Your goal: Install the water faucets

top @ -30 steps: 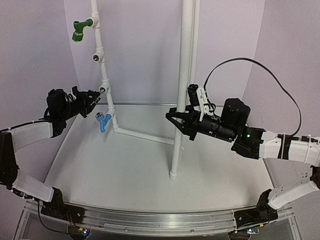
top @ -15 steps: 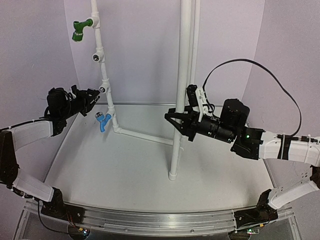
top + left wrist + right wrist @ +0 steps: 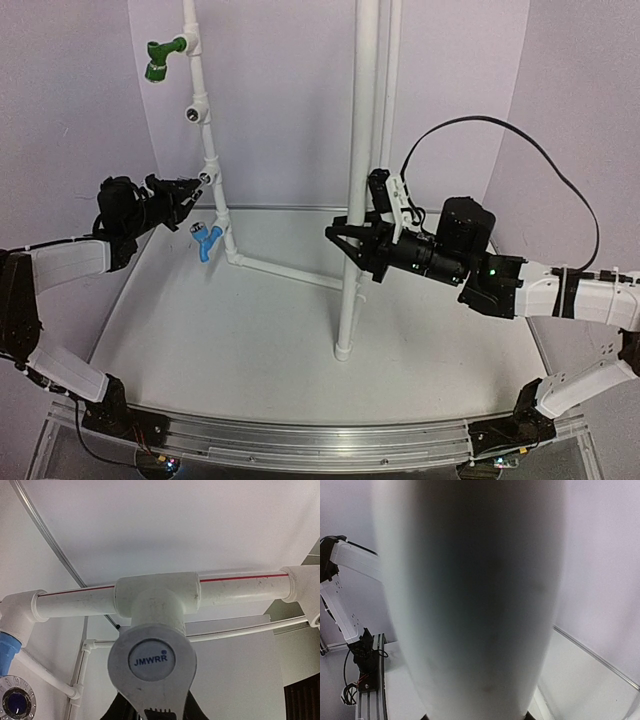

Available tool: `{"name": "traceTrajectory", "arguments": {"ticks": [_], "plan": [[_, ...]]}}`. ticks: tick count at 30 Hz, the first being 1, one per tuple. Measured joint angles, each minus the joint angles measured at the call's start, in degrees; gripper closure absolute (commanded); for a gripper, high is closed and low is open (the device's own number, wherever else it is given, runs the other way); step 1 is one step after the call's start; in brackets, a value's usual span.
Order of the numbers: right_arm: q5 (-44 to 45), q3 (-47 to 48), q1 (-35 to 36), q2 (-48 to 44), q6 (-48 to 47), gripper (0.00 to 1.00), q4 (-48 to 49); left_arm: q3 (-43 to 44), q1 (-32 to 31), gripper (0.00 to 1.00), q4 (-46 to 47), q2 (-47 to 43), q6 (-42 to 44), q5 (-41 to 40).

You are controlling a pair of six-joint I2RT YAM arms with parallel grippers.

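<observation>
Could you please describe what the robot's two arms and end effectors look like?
The left arm and right arm have white links and black joints. The left end effector and right end effector are black, two-fingered. A black cable arcs over the right arm, which shows a small green light.

tall white pole (image 3: 362, 150) stands on the table (image 3: 220, 330).

Left arm (image 3: 65, 262): rises from the lower left corner of the overhead frame, forearm angled up and right, wrist roughly level. Left gripper (image 3: 192, 190): at mid-left of the frame, pointing right; its black fingers (image 3: 117, 712) show at the bottom edge of the wrist view, clamped on the silver faucet (image 3: 152, 662). Right arm (image 3: 560, 292): enters from the right edge, forearm reaching left, near horizontal. Right gripper (image 3: 342, 250): at frame centre, pointing left, jaws spread apart
</observation>
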Motion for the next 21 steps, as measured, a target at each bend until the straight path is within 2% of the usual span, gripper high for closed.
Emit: {"name": "traceTrajectory", "arguments": {"ticks": [11, 21], "plan": [[0.8, 0.3, 0.5, 0.6, 0.1, 1.00, 0.3, 0.0, -0.1, 1.00, 3.4, 1.7, -8.0, -0.5], [0.9, 0.5, 0.5, 0.7, 0.1, 1.00, 0.3, 1.5, -0.5, 1.00, 0.2, 1.7, -3.9, -1.6]]}}
